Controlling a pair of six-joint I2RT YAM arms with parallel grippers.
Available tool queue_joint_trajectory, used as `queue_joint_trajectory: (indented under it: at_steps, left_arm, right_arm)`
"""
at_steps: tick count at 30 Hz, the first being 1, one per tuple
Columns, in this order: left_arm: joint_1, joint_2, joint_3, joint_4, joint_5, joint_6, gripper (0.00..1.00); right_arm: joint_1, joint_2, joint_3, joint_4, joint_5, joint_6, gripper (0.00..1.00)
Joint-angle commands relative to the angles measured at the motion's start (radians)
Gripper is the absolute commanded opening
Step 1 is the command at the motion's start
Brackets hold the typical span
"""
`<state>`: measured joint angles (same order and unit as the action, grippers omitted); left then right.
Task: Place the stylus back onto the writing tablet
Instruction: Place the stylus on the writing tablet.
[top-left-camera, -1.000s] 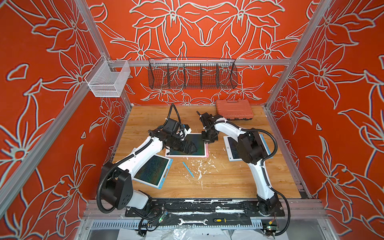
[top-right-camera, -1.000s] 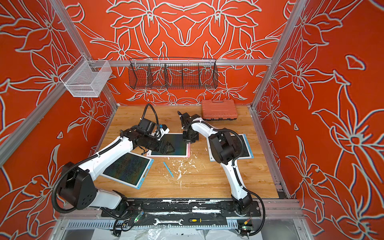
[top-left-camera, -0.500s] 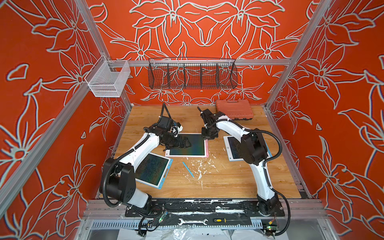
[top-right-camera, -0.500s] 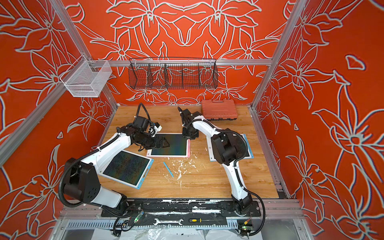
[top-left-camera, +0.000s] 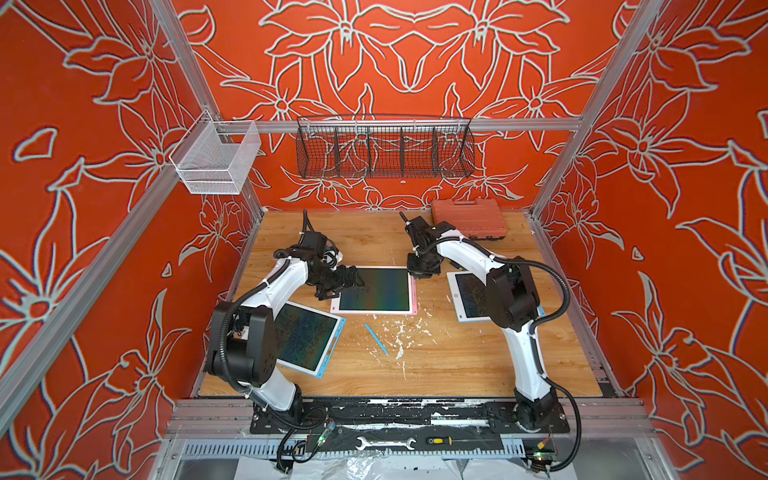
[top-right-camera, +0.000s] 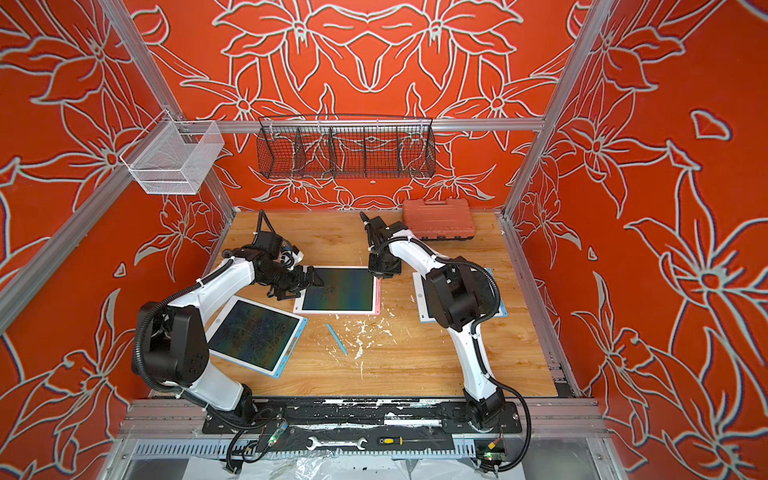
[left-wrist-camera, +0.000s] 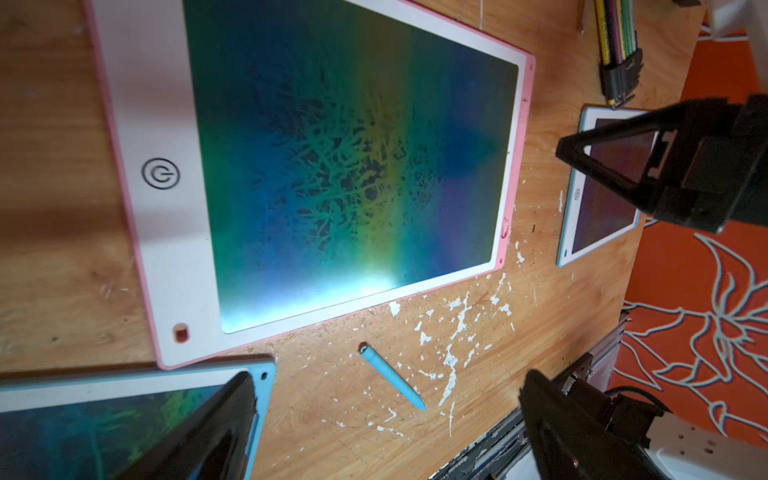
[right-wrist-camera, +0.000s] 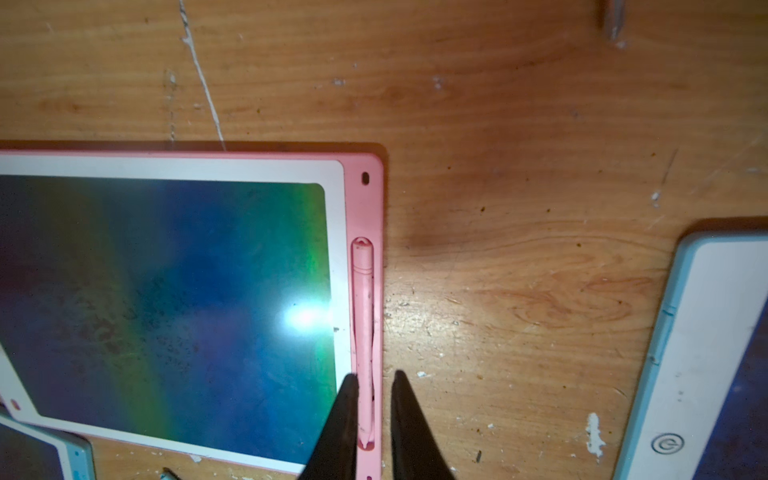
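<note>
My right gripper (right-wrist-camera: 372, 409) has its 2 fingers (right-wrist-camera: 345, 415) standing narrowly apart on either side of the pink stylus (right-wrist-camera: 363, 332). In the right wrist view a sliver of gap shows on each side of it, so I cannot tell whether I am pinching it or merely bracketing it. The stylus lies lengthwise in the side slot of the pink-framed writing tablet (right-wrist-camera: 361, 195), its capped end near the corner hole. I judge the fingers straddle it low so the pen seats along the groove instead of rolling out.

In the left wrist view, my left gripper (left-wrist-camera: 540, 266) is spread wide and holds nothing. It hangs over the wooden table (left-wrist-camera: 62, 270) above that tablet's button end (probably so the right arm can work at the opposite edge). A blue stylus (left-wrist-camera: 392, 378) lies loose on the wood just beside the tablet's long edge, among white flecks, with a blue-framed tablet (left-wrist-camera: 266, 374) close by.

In both top views, the right gripper (top-left-camera: 423, 270) sits at the pink tablet's right edge and the left gripper (top-left-camera: 351, 280) at its left. The blue stylus (top-right-camera: 336, 338) rests apart from all 3 tablets. An orange tool case (top-right-camera: 438, 220) sits at the back.
</note>
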<state>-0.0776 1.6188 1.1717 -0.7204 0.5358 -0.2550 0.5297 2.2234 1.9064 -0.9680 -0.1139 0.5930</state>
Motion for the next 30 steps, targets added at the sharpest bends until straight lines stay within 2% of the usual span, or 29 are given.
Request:
queue_joint_trajectory:
  at_steps: [1,12,30]
  left_arm:
    - [0.011,0.041,0.033,-0.014,-0.018,-0.001,0.97]
    - [0.107,0.148,0.068,0.009,-0.033,-0.021,0.97]
    - [0.114,0.241,0.082,0.035,-0.008,-0.013,0.97]
  right_arm:
    - [-0.004,0.005,-0.017,-0.021,-0.007,-0.008,0.17]
    - [-0.004,0.047,-0.013,0.011,-0.042,0.001,0.16]
    - [-0.001,0.078,-0.028,0.032,-0.073,0.015,0.14]
